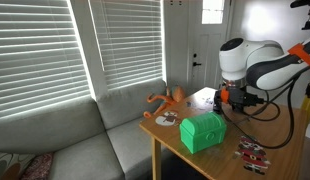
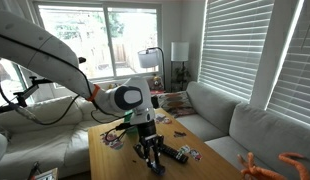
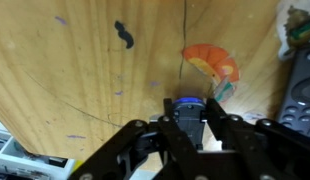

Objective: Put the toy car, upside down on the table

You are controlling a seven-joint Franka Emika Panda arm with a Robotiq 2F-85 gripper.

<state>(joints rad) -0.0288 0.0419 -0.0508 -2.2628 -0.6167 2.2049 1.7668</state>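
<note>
In the wrist view my gripper is opening around the toy car, a small dark-blue thing between the fingertips just above the light brown wooden table. Its blue top edge and dark body show between the black fingers. In an exterior view the gripper hangs low over the table, with the car hidden by the fingers. In an exterior view the gripper is behind the green chest, and the car is too small to make out there.
A green chest stands near the table's front edge. An orange octopus-like toy lies at the far corner. Flat red-and-white pieces lie to one side. An orange paper scrap lies on the wood near the gripper. A grey sofa adjoins the table.
</note>
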